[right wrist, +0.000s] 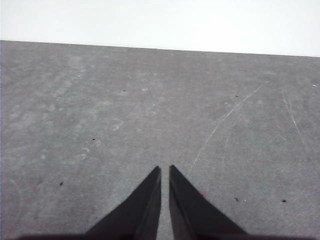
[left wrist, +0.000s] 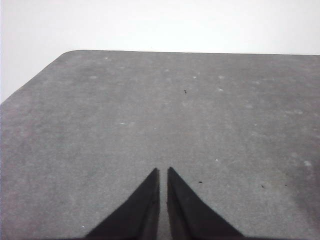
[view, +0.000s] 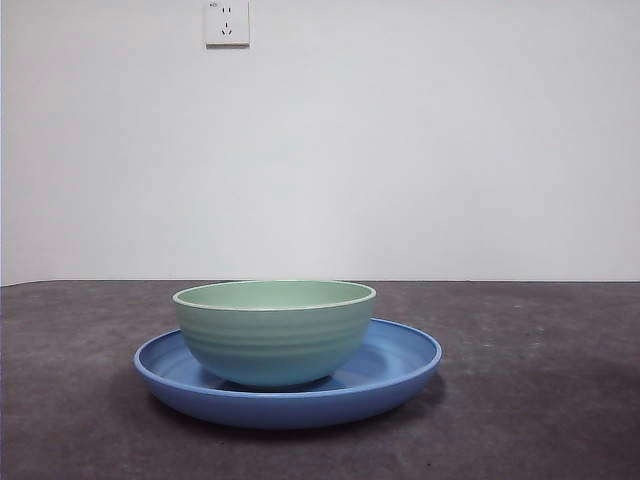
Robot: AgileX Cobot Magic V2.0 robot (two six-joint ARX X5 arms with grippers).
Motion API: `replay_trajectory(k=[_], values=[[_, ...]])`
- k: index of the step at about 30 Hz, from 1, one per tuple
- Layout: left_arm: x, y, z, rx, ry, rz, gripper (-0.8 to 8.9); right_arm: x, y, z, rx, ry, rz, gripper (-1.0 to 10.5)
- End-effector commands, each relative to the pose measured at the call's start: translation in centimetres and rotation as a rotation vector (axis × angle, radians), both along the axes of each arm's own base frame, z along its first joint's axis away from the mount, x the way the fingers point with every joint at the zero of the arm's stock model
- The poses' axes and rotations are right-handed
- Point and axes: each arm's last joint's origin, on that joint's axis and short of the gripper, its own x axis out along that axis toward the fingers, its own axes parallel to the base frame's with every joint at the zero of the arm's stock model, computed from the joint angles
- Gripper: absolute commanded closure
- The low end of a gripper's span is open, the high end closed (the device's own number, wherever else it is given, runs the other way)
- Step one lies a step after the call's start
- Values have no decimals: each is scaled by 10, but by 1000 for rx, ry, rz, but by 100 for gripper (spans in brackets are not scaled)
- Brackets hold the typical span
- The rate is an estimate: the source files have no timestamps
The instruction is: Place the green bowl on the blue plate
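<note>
The green bowl (view: pixel 275 335) sits upright on the blue plate (view: pixel 400 370), a touch left of the plate's middle, out on the dark grey worktop (view: pixel 540 400). Neither arm shows in the front view. The left hand (left wrist: pixel 163 172) hangs over bare worktop, jaws pressed together, gripping nothing. The right hand (right wrist: pixel 165 171) does the same, tips all but touching.

A bare test bench: dark grey table (view: pixel 540 420), blank white wall (view: pixel 420 150), one socket (view: pixel 227 22).
</note>
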Motion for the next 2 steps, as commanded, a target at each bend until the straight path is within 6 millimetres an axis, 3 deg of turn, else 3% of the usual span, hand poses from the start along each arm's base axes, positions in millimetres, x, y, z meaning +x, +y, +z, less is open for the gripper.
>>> replay_trajectory(k=[1,2], values=[[1,0,-7,2,25,7,789,0,0,-1,-5,-8,0,922],[1,0,-7,2,26,7,789,0,0,-1,-5,-8,0,922]])
